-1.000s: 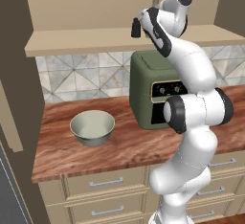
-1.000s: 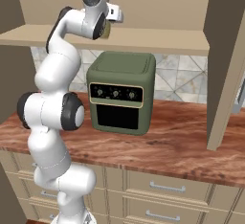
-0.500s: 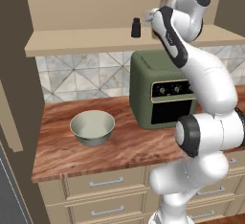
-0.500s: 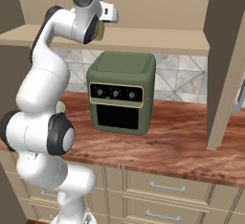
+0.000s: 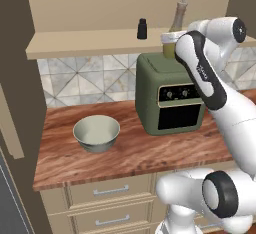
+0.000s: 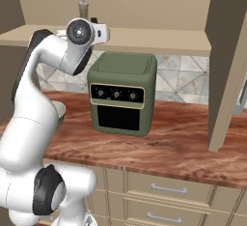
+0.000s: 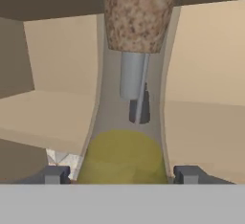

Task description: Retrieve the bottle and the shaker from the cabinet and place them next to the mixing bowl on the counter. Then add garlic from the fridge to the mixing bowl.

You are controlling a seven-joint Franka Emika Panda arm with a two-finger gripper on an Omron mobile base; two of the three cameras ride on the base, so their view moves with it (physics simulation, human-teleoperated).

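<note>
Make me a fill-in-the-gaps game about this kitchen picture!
1. The mixing bowl sits on the wooden ____.
2. The small dark shaker stands on the ____ above the oven.
3. The toaster oven is coloured ____.
4. In the hand view, the gripper has the ____ between its fingertips.

Missing words: counter; shelf; green; bottle

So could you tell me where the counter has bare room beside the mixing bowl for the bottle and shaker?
The wooden counter is free between the mixing bowl and the green oven, and along its front edge. Left of the bowl the strip is narrow. The claw holds the bottle out in front of the shelf, the shaker still on it.
</note>
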